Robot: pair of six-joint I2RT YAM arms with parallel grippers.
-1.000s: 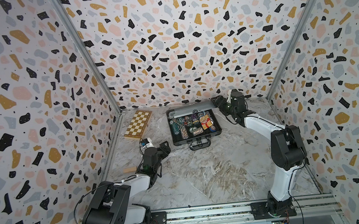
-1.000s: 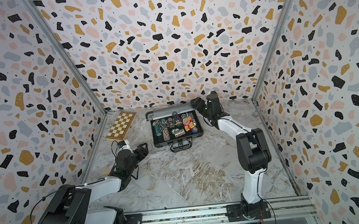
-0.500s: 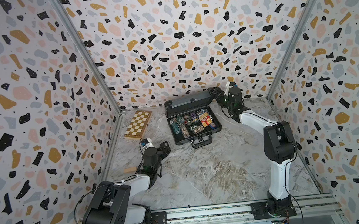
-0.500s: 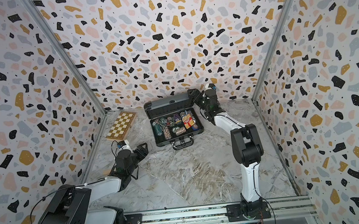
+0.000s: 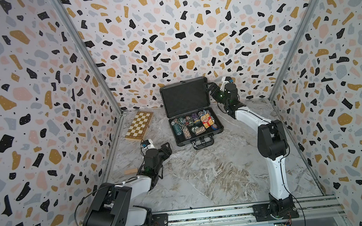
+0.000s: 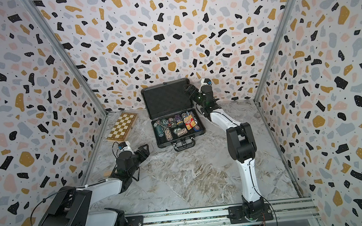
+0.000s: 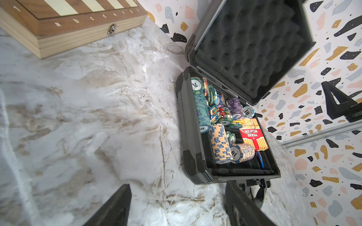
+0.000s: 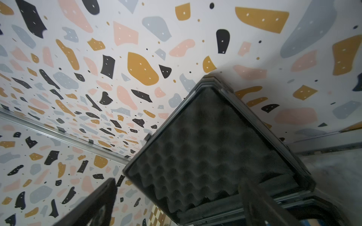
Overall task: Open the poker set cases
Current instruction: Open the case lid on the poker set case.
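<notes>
The poker set case (image 5: 184, 97) (image 6: 165, 99) stands open at the back middle of the table. Its lid is upright near the back wall, black foam lining facing forward. The base holds colourful chips (image 5: 186, 128) and a red card box (image 7: 253, 136). My right gripper (image 5: 210, 88) (image 6: 190, 90) is open, raised beside the lid's right edge; in the right wrist view its fingers (image 8: 179, 182) stand wide before the foam (image 8: 205, 137). My left gripper (image 5: 167, 148) (image 7: 177, 187) is open and empty, low over the table by the case's front left corner.
A tan checkered chessboard box (image 5: 139, 125) (image 7: 68, 25) lies shut at the back left by the wall. A small wooden block (image 5: 130, 171) sits along the left wall beside the left arm. The case's black handle (image 5: 202, 141) sticks out toward the front. Patterned walls enclose three sides.
The case lid has swung up from partly open to upright. My right gripper rose and moved back with it and its jaws widened. The left arm has not moved.
</notes>
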